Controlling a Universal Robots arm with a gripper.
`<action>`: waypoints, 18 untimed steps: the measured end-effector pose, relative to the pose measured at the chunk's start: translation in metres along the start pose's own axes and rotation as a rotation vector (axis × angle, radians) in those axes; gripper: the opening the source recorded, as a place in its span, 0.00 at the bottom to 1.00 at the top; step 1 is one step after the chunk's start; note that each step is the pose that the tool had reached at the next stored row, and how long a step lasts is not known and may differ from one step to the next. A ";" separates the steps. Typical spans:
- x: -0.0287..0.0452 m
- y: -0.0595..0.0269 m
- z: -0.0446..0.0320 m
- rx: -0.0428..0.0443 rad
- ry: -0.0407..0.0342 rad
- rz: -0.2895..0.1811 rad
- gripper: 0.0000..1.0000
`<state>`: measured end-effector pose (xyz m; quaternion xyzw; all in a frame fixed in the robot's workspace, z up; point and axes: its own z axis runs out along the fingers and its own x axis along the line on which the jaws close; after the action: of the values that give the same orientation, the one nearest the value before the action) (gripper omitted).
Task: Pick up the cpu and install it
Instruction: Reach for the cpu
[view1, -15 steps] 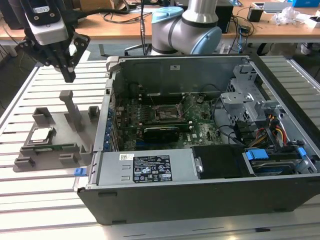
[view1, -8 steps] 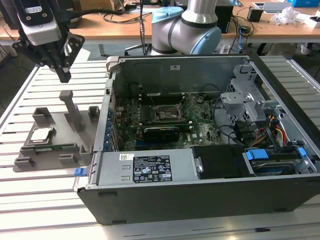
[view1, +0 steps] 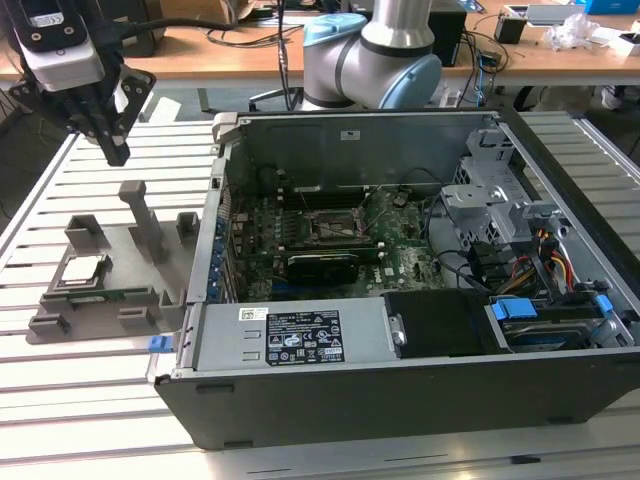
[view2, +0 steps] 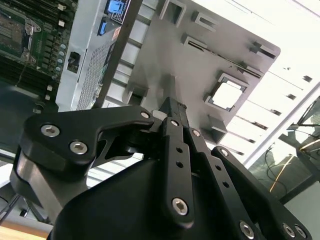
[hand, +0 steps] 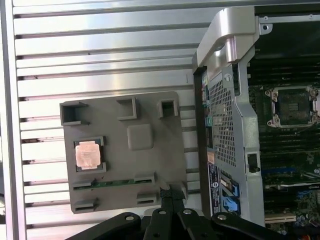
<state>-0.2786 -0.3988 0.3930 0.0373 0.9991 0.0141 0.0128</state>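
The cpu (view1: 82, 270) lies flat, silver top up, in a square recess of the grey plastic tray (view1: 130, 255), on the exterior view's left. Both wrist views show the cpu (hand: 88, 154) (view2: 227, 95) in the tray (hand: 150, 165) (view2: 185, 60). My gripper (view1: 118, 152) hangs well above the tray's far side, fingers pointing down. Its jaws are shut with nothing between them, as both wrist views of the gripper (view2: 172, 104) (hand: 172, 189) show. The black socket (view1: 330, 226) (hand: 292, 107) with its metal frame sits open on the motherboard inside the case.
The open computer case (view1: 400, 380) lies beside the tray on a slatted metal table (view1: 90, 400). Its raised side wall (hand: 225, 100) stands between tray and motherboard. A tall grey post (view1: 145, 220) rises from the tray. Drive cages and cables (view1: 520, 250) fill the case's right side.
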 end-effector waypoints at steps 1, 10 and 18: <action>0.0017 -0.0001 0.0000 0.0000 0.0000 0.000 0.11; 0.0192 -0.0014 -0.0003 0.0000 0.0000 0.000 0.11; 0.0341 -0.0026 -0.0006 0.0000 0.0000 0.000 0.11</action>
<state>-0.3128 -0.3989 0.3927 0.0373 0.9991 0.0142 0.0128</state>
